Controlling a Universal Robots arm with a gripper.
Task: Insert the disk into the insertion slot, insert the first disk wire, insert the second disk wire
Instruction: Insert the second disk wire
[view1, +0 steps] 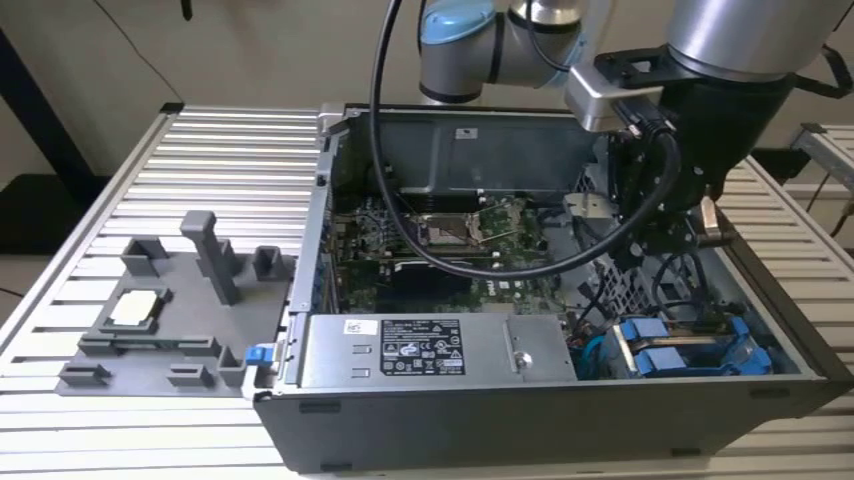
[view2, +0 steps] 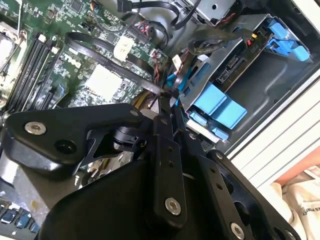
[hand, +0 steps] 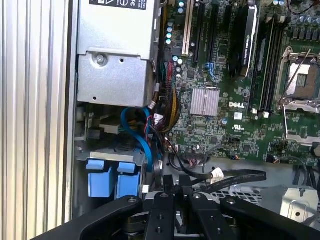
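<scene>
**Caller:** Where's the claw?

**Me:** My claw (hand: 175, 190) hangs inside the open computer case (view1: 534, 425), at the edge of the motherboard (hand: 210, 100), just beside the drive cage (view1: 747, 352). The fingers are pressed close together. A black cable (hand: 240, 177) runs right up to the tips. Pinched or only touching, I can't tell.

**Caller:** And the disk?

**Me:** Two blue-framed drives (view1: 646, 334) sit side by side in that cage, blue ends showing, so the insertion slot (hand: 112, 156) is filled. Which of the pair is the disk, I can't say. The cage is in the case corner nearest the near edge of the counter (view1: 227, 150), on the exterior view's right.

**Caller:** Anything else out there?

**Me:** A grey fixture tray (view1: 147, 340), well apart, on the exterior view's left.
</scene>
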